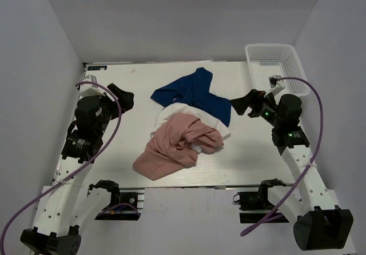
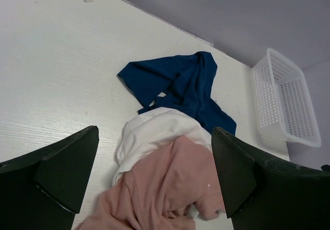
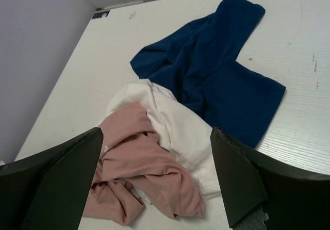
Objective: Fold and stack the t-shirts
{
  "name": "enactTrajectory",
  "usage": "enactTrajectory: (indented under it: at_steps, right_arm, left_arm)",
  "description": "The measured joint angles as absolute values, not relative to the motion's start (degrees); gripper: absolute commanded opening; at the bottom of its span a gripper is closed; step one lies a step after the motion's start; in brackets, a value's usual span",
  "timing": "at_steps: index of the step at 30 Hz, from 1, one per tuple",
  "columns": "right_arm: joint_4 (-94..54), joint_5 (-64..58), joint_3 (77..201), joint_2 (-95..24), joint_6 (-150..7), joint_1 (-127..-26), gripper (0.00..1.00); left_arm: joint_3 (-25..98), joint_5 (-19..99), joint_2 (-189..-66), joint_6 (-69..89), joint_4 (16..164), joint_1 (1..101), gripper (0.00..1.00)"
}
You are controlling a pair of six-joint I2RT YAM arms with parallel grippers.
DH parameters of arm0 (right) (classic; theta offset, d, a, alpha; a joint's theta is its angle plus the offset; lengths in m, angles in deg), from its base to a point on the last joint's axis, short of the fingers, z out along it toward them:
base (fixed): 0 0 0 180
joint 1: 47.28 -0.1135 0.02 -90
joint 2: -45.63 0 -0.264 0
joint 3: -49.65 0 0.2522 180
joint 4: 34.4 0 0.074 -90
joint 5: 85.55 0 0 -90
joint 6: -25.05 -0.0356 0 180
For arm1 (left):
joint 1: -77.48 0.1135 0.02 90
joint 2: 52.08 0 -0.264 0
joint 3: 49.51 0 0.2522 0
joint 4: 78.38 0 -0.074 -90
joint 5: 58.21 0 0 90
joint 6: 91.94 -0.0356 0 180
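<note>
Three crumpled t-shirts lie heaped mid-table. The navy shirt [image 1: 197, 96] is farthest back, its print hidden. The white shirt [image 1: 186, 112] lies under and between the others. The pink shirt [image 1: 174, 146] lies nearest, on top of the white one. My left gripper [image 1: 123, 98] is open and empty, raised left of the heap. My right gripper [image 1: 240, 105] is open and empty, raised right of the heap. The left wrist view shows navy [image 2: 180, 83], white [image 2: 152, 132] and pink [image 2: 160, 194] between its fingers. The right wrist view shows navy [image 3: 216, 70], white [image 3: 180, 129] and pink [image 3: 144, 168].
A white mesh basket [image 1: 276, 66] stands at the back right corner of the white table [image 1: 251, 152], also in the left wrist view [image 2: 286, 101]. Grey walls close in the back and sides. A small dark label [image 1: 97, 68] sits at the back left corner.
</note>
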State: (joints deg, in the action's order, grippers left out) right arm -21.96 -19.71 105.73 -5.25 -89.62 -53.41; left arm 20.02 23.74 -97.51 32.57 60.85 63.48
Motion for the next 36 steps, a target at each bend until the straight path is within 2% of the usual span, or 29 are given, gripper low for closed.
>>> enactTrajectory:
  at_steps: [7, 13, 23, 30, 31, 32, 34, 35, 36]
  right_arm:
    - [-20.0, -21.9, 110.0, -10.8, -85.2, -56.2, 0.90]
    - [-15.7, -18.2, 115.0, -17.5, -79.5, -68.6, 0.90]
    - [-11.5, -0.2, 120.3, -38.0, -72.5, -92.2, 0.90]
    - [-14.6, 9.3, 121.5, -47.4, -73.1, -96.8, 0.90]
    - [-15.3, 10.2, 121.4, -47.8, -73.6, -97.1, 0.86]
    - [-16.2, 10.8, 121.4, -47.8, -73.9, -97.3, 0.73]
    - [-18.2, 11.8, 121.0, -47.3, -74.2, -97.7, 0.32]
    - [-19.1, 11.9, 120.7, -46.7, -74.1, -97.8, 0.04]
    - [-19.9, 12.0, 120.4, -45.7, -74.4, -98.0, 0.00]
  left_arm:
    - [20.0, 23.7, -97.7, 33.5, 60.8, 63.5, 1.00]
    - [20.1, 23.7, -101.3, 34.7, 58.4, 63.5, 1.00]
    - [19.7, 22.1, -105.4, 36.9, 51.4, 64.1, 1.00]
    - [18.3, 21.8, -105.2, 37.1, 50.9, 64.1, 1.00]
    - [18.3, 21.8, -105.2, 37.1, 50.8, 64.1, 1.00]
    - [18.3, 21.7, -105.2, 37.1, 50.7, 64.1, 1.00]
    - [18.3, 21.7, -105.1, 37.1, 50.7, 64.1, 1.00]
    - [18.2, 21.7, -104.8, 37.1, 50.8, 64.1, 1.00]
    - [18.1, 21.7, -104.5, 37.1, 50.8, 64.2, 1.00]
